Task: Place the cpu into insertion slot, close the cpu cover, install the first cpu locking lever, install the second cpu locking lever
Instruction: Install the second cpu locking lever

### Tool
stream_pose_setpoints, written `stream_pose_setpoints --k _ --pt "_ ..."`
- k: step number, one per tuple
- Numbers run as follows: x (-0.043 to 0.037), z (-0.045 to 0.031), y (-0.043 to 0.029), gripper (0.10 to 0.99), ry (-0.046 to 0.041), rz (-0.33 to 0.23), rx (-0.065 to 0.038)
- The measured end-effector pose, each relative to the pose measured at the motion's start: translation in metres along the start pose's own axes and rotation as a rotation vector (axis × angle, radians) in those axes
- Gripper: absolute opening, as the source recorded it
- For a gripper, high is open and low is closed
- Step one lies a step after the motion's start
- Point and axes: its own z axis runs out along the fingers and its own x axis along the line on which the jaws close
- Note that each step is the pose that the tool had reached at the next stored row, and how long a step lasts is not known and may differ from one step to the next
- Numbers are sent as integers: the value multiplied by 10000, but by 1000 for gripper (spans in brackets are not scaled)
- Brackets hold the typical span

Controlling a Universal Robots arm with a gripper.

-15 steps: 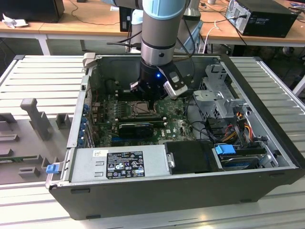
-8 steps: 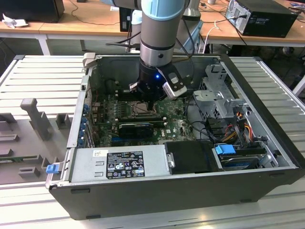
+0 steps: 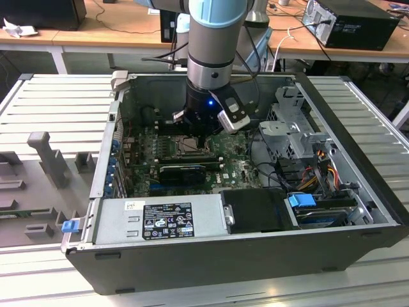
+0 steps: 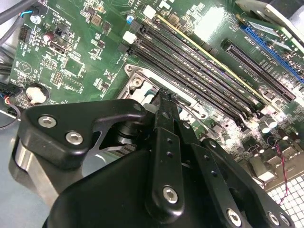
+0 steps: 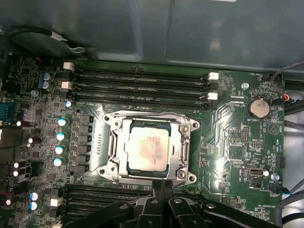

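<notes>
The cpu (image 5: 148,149), a pale silver square, lies in the insertion slot (image 5: 110,167) on the green board. The cpu cover (image 5: 179,142), a grey metal frame, lies flat around it. My gripper (image 5: 162,183) stands just off the socket's edge with its two black fingertips pressed together, and nothing shows between them. In the second wrist view the gripper (image 4: 164,97) reaches down to a corner of the insertion slot (image 4: 137,81). In the exterior view the gripper (image 3: 201,137) hangs inside the open computer case, right over the insertion slot (image 3: 189,146).
Long black memory slots (image 5: 142,88) run beside the socket. A black card (image 3: 182,171), a power supply (image 3: 160,220), a drive cage (image 3: 294,128) and cables (image 3: 319,166) crowd the case. A coin battery (image 5: 259,107) sits on the board. Case walls enclose everything.
</notes>
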Motion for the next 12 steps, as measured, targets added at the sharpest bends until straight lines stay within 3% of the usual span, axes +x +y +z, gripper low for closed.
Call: stream_pose_setpoints --k 12 --pt "2 3 -17 106 -3 -1 -34"
